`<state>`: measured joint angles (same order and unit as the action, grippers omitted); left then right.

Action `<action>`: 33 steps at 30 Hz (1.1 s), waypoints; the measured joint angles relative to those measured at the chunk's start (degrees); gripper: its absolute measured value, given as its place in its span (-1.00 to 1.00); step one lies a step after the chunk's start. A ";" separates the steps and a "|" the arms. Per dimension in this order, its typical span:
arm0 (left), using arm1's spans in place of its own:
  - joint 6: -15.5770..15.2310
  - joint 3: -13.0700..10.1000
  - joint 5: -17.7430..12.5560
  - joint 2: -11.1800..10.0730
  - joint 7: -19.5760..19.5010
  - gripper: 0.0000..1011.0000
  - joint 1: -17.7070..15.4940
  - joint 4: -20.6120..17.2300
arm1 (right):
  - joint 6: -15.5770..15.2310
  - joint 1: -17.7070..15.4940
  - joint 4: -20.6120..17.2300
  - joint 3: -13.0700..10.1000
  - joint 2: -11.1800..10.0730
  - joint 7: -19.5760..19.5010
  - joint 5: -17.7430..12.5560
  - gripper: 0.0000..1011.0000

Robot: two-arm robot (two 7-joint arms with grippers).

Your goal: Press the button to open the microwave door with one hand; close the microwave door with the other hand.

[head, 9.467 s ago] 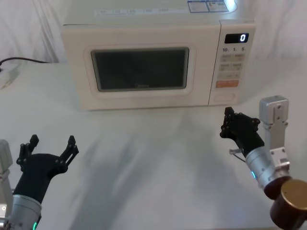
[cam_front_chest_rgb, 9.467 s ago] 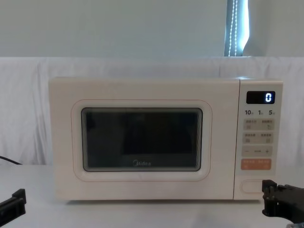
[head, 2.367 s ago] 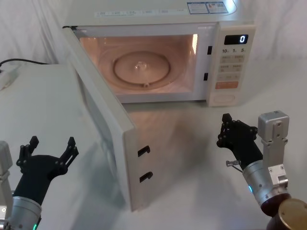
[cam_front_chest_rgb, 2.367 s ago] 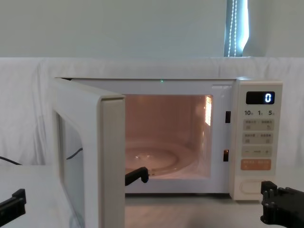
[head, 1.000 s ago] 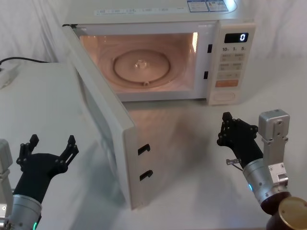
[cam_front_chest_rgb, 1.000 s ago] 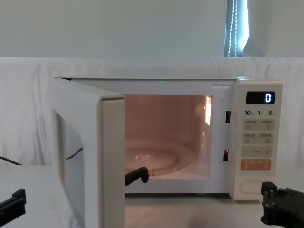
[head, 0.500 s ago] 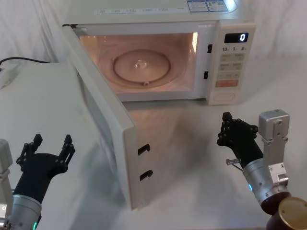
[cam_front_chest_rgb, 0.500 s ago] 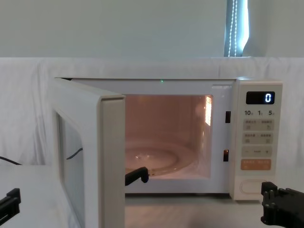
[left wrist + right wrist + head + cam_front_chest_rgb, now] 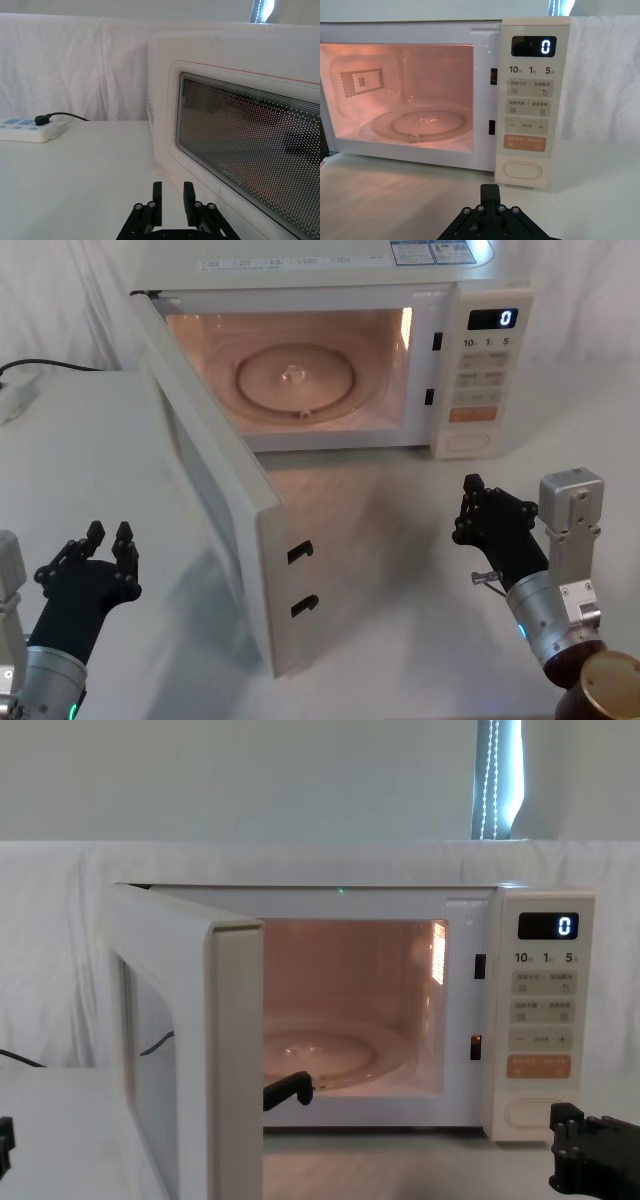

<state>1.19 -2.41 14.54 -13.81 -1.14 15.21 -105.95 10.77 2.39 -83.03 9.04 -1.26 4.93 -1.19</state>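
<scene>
**Head view: door swung out, closing push is next**

Left black ridged gripper [image 9: 105,542] sits low near the table's front edge, fingers [image 9: 158,199] drawn nearly together with a slim gap, holding nothing. The large cream microwave door with dark glass window [image 9: 215,495] stands wide open just to this gripper's right and ahead of it, outer face toward the gripper, as the left wrist view confirms [image 9: 240,150].

My read: press flat on the outer cream frame near the free edge, far from the hinge, for leverage. Avoid the glass, follow the arc, and push until the latch hooks seat; a push near the hinge risks shoving the oven itself.

Right black gripper [image 9: 480,510] is parked, clenched and empty. The wide cream pill-shaped button [image 9: 522,170] lies straight ahead of it, well apart, with the lit cavity to its left.
</scene>
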 joint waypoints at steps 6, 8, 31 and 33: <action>0.00 0.00 0.00 0.00 0.00 -0.75 0.00 0.00 | 0.00 0.00 0.00 0.00 0.00 0.00 0.00 -1.00; 0.00 0.00 0.00 0.00 0.00 -0.86 0.00 0.00 | 0.00 0.00 0.00 0.00 0.00 0.00 0.00 -1.00; 0.00 0.00 0.00 0.00 0.00 -1.00 0.00 0.00 | 0.00 0.00 0.00 0.00 0.00 0.00 0.00 -1.00; 0.00 0.01 -0.03 0.01 -0.02 -1.00 0.00 0.00 | 0.00 0.00 0.00 0.00 0.00 0.00 0.00 -1.00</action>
<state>1.19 -2.40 14.51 -13.80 -1.16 15.21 -105.95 10.78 2.39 -83.03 9.05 -1.26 4.93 -1.19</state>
